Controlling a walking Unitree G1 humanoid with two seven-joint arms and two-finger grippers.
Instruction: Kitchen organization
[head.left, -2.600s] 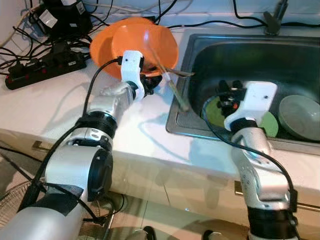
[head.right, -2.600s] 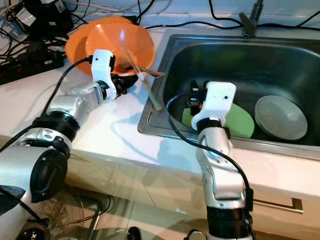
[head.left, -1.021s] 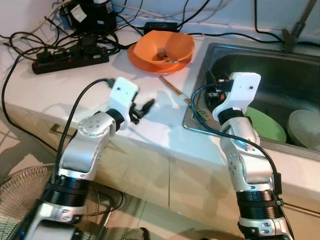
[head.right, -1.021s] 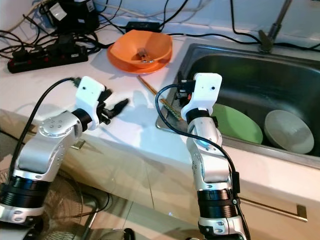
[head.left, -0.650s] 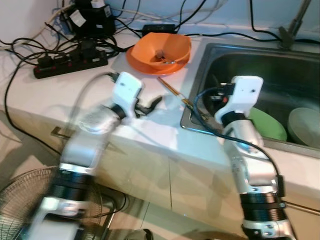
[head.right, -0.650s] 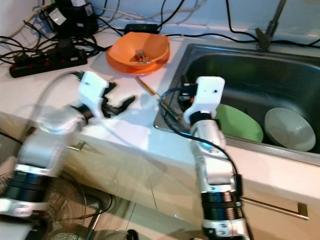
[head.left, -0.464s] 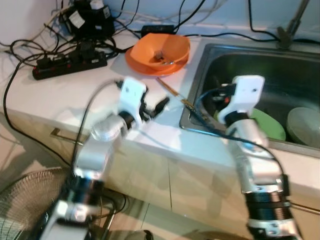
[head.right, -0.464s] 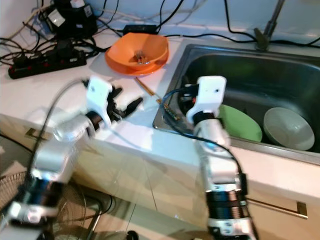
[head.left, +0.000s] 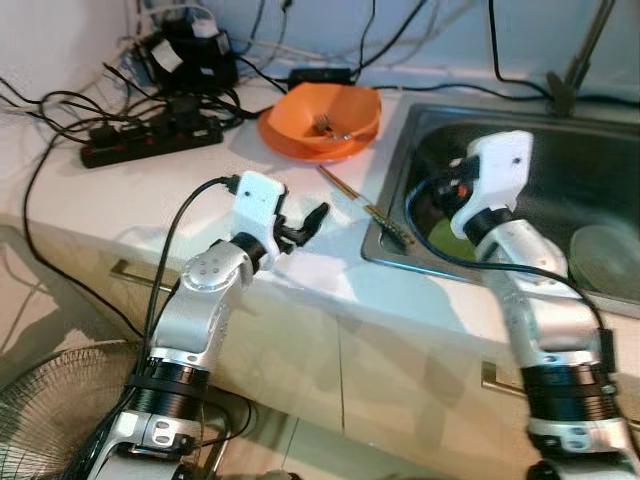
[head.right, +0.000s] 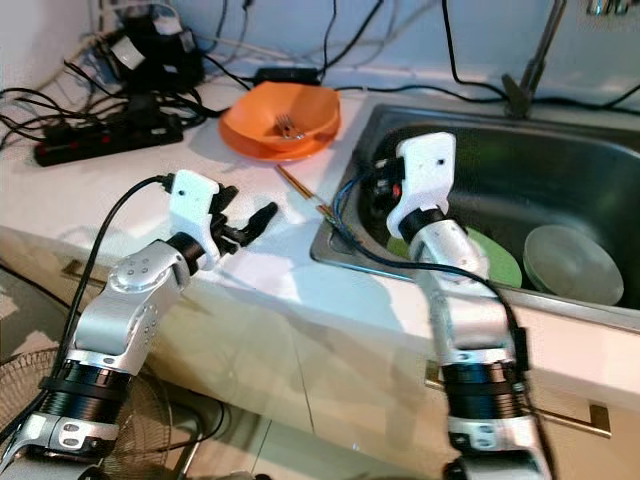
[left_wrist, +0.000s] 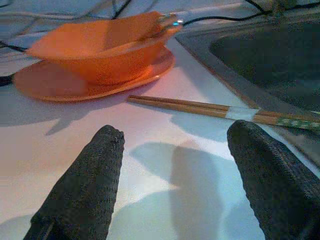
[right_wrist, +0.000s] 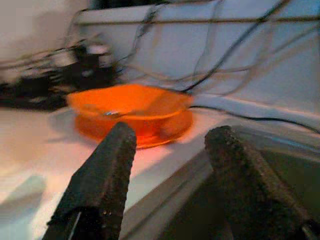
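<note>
An orange bowl (head.left: 322, 108) with a metal utensil (head.left: 326, 124) in it stands on an orange plate (left_wrist: 60, 82) at the back of the white counter. A pair of chopsticks (head.left: 357, 201) lies between the plate and the sink's left rim. My left gripper (head.left: 304, 223) hovers open over the counter, pointing at the chopsticks (left_wrist: 210, 107), a short way from them. My right gripper (head.right: 378, 198) is open above the sink's left end, facing the orange bowl (right_wrist: 130, 107). Both grippers hold nothing.
The steel sink (head.right: 560, 170) holds a green plate (head.right: 484, 264) and a grey bowl (head.right: 573, 262). A black power strip (head.left: 150, 140) and tangled cables (head.left: 190, 60) crowd the counter's back left. A fan (head.left: 40, 420) stands on the floor below.
The camera has pulled back and shifted. My left gripper has left the orange bowl and now hovers open near the chopsticks. My right gripper has risen toward the sink's left rim.
</note>
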